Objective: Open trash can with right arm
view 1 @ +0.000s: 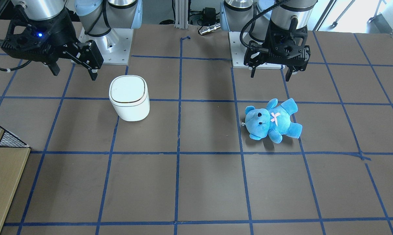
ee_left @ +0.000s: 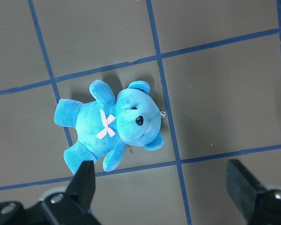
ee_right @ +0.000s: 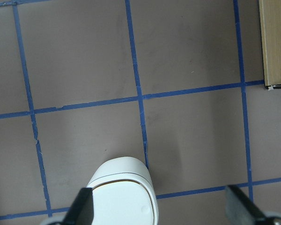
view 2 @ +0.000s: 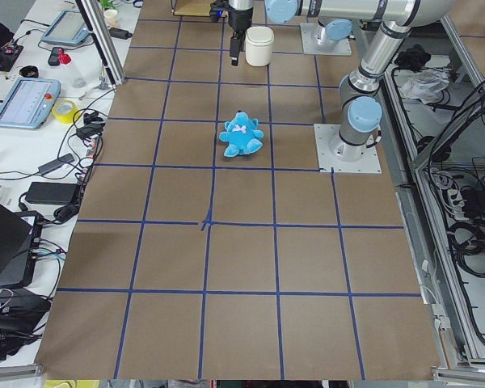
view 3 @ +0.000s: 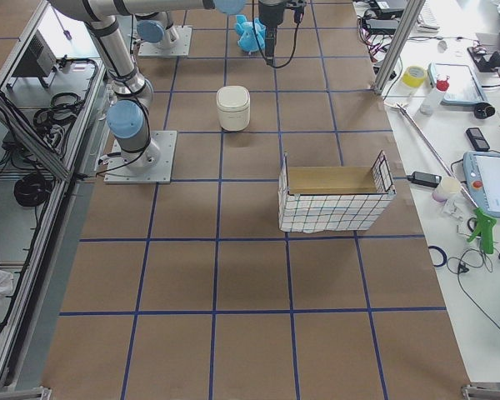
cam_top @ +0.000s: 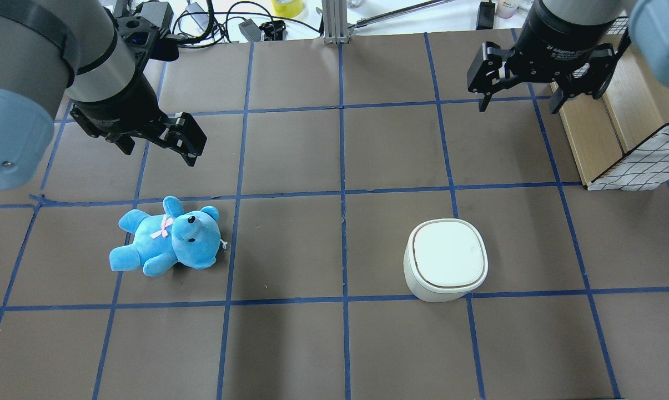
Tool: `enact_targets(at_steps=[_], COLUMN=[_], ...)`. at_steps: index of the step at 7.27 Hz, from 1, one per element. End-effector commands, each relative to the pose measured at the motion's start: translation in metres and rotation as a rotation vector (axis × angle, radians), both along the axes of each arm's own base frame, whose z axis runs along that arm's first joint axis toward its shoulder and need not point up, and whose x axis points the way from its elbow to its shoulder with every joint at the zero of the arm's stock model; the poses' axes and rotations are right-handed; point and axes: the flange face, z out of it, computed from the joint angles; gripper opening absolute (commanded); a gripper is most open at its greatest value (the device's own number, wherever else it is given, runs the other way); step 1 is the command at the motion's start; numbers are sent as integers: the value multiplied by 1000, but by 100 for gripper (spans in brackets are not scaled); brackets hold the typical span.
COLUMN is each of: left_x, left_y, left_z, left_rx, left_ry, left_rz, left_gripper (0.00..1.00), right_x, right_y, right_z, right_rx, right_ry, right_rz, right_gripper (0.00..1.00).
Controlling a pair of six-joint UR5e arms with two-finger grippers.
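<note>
Trash can (cam_top: 429, 284) stands upright on the brown worktop (cam_top: 290, 344), on the robot's right half, with its flat lid (cam_top: 448, 253) down and closed. The right pincer (cam_top: 518, 105), blue light glowing, hangs in the air well apart from the can, on its far side from the robot; its fingers are spread wide and hold nothing. The left pincer (cam_top: 161, 155) is spread wide too, hovering near a blue teddy (cam_top: 167, 244) lying on its back.
</note>
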Motion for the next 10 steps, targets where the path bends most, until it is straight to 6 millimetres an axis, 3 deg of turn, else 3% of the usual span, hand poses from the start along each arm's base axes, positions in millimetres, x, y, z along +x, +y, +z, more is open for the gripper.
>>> enact_targets(at_steps=[1,10], left_x=[0,0], left_y=[0,0], left_z=[0,0], left_rx=[0,0], left_ry=[0,0], left_rz=[0,0], left_gripper=[100,100], right_x=[1,5], right_y=[3,7], right_z=[1,-2], right_rx=[0,14], right_ry=[-4,-46], right_rz=[2,1], right_gripper=[100,100])
